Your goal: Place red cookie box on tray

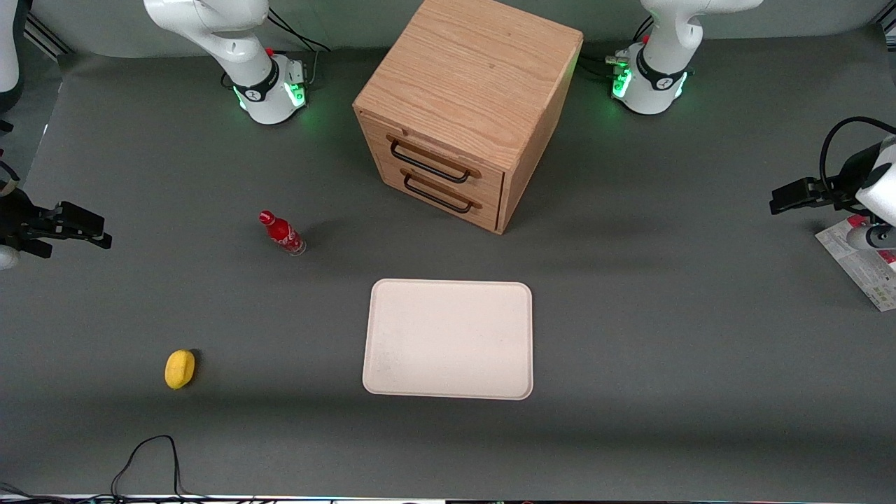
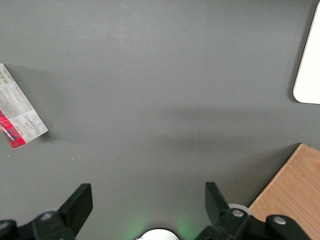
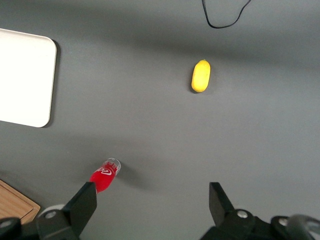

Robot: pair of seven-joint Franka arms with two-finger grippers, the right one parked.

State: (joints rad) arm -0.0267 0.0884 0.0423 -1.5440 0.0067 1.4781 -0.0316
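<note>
On the dark grey table (image 1: 630, 315), the gripper (image 2: 148, 200) hangs with fingers spread wide near the red cookie box (image 2: 17, 117), well apart from the tray (image 1: 448, 339).

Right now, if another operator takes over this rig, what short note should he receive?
End effector: open, holding nothing, hovering at the working arm's end of the table, close to the red cookie box.
Red cookie box: lying flat on the table at that same end, whitish face up, partly under the arm in the front view.
Tray: nothing on it, in front of the wooden drawer cabinet.
Done: nothing yet.
Left: grasp the box, carry it to the tray, set it down there.
</note>
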